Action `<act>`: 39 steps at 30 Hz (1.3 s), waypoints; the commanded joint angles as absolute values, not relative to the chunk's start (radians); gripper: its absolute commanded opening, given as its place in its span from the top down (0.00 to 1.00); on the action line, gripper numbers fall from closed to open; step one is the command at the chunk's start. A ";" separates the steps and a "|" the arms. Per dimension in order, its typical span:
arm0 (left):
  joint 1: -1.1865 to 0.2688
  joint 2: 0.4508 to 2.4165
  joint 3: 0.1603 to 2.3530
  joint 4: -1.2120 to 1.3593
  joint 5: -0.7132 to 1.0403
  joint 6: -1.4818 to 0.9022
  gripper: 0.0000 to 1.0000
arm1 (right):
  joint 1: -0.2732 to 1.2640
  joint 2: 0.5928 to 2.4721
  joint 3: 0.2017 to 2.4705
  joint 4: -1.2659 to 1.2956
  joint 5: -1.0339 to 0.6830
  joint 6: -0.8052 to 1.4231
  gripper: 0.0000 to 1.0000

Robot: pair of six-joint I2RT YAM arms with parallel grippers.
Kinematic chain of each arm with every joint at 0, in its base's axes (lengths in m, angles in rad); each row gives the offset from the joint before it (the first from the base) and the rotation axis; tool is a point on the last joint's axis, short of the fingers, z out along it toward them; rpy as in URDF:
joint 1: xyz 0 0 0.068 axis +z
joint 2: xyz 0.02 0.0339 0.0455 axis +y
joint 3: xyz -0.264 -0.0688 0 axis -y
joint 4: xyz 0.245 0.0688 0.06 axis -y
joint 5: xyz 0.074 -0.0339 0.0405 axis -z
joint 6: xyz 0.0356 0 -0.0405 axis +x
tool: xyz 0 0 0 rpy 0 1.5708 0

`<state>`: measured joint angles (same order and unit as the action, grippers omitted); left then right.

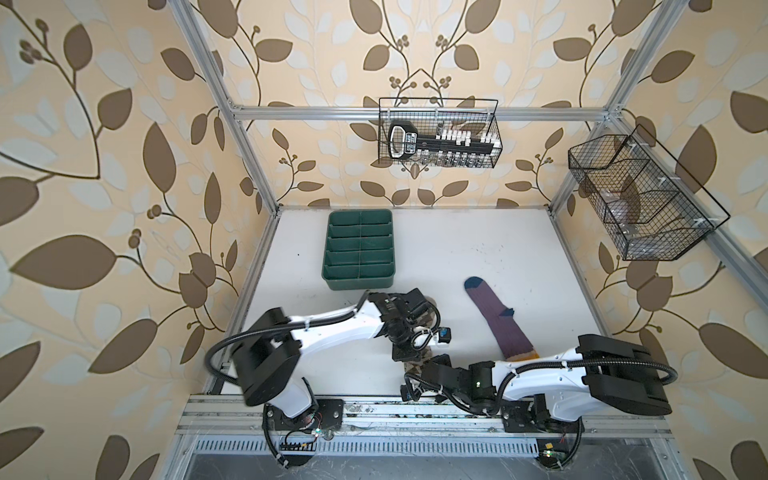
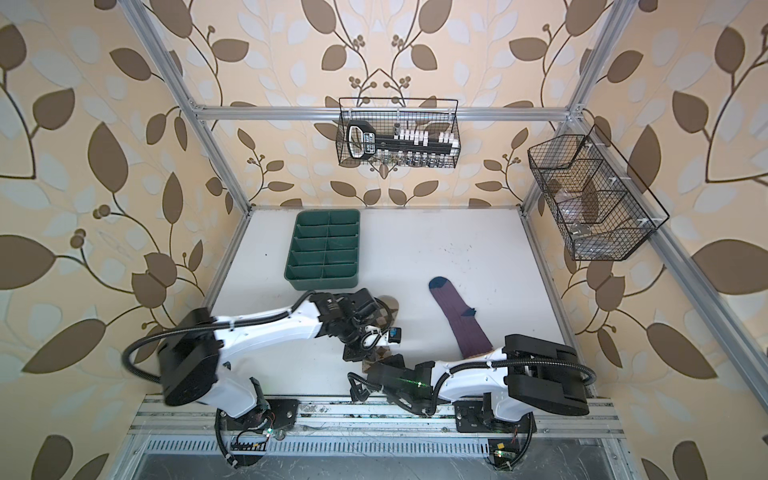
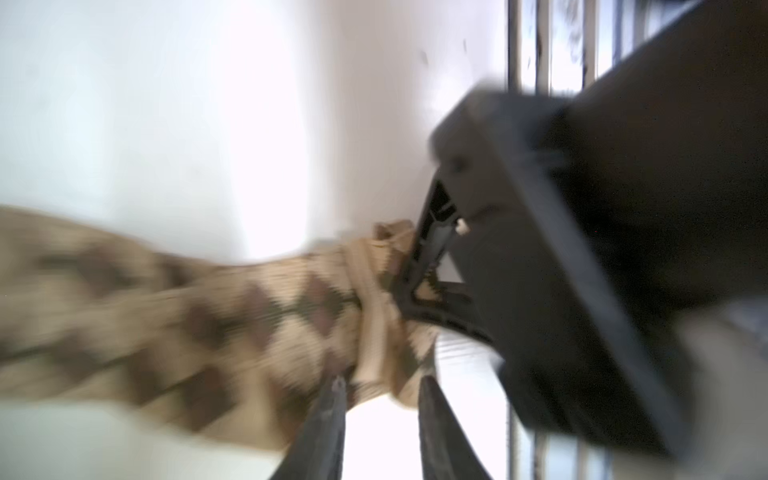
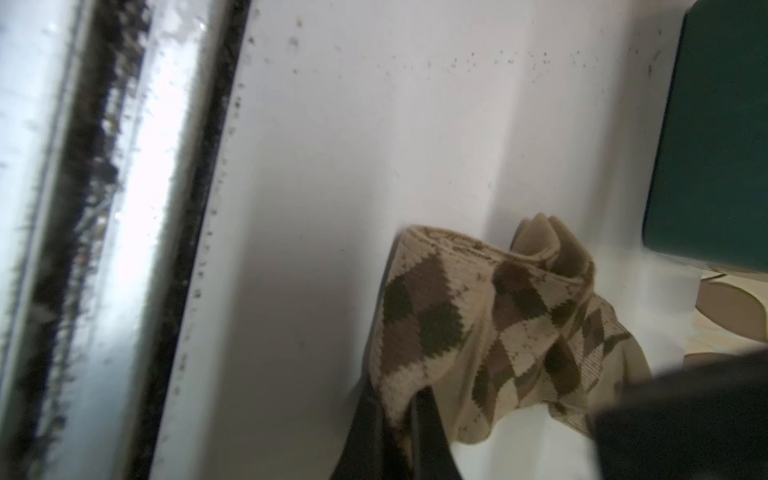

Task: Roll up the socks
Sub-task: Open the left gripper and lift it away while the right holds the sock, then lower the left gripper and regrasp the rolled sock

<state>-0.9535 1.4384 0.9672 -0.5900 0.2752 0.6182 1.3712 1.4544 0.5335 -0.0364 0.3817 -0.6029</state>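
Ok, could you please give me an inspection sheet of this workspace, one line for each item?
Surface: white table, with small dark specks.
Job's things: argyle sock, bunched, lying between both grippers; purple sock, flat and unrolled, its cuff partly under the right arm.
Clutter: green tray at the far left, compartments empty.
Grippers: left gripper open, its tips above the table by the argyle sock's edge; right gripper shut on the argyle sock's edge.
Cables: black hoses loop from both arm bases and touch no sock.
Surroundings: two wire baskets on the frame; leaf wallpaper.
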 commanded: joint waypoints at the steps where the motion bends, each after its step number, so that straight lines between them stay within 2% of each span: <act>1: -0.942 1.203 0.876 -0.413 0.038 0.584 0.64 | 1.355 1.460 0.543 -0.213 0.191 -0.596 1.00; 3: -0.942 1.050 0.811 -0.364 -0.135 0.576 0.63 | 1.328 1.456 0.565 -0.255 0.135 -0.605 1.00; 7: -0.942 0.764 0.736 -0.396 -0.355 0.583 0.57 | 1.268 1.459 0.615 -0.335 0.016 -0.629 1.00; 10: -0.942 0.607 0.762 -0.532 -0.322 0.572 0.57 | 1.191 1.493 0.676 -0.429 -0.103 -0.650 1.00; 14: -0.942 0.511 0.847 -0.658 -0.163 0.564 0.60 | 1.053 1.607 0.801 -0.602 -0.312 -0.687 1.00; 18: -0.943 0.596 0.934 -0.766 -0.094 0.607 0.64 | 0.928 1.780 0.919 -0.761 -0.500 -0.732 1.00; 22: -0.993 0.710 0.907 -0.785 -0.114 0.689 0.65 | 0.864 1.881 0.989 -0.829 -0.543 -0.770 1.00; 24: -1.077 0.743 0.857 -0.744 -0.197 0.720 0.65 | 0.839 1.909 1.019 -0.852 -0.551 -0.781 1.00; 28: -1.334 0.808 0.717 -0.607 -0.414 0.769 0.59 | 0.795 1.953 1.073 -0.885 -0.558 -0.800 1.00; 31: -1.426 0.901 0.646 -0.518 -0.419 0.731 0.56 | 0.765 1.987 1.102 -0.903 -0.557 -0.808 1.00; 39: -1.438 1.140 0.597 -0.300 -0.340 0.586 0.51 | 0.746 2.009 1.119 -0.909 -0.548 -0.818 1.00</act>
<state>-1.4338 1.0973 0.5949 -0.4335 -0.3454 0.6544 0.7540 1.9518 1.1355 -0.8757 -0.6876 -0.7837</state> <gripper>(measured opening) 0.483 0.062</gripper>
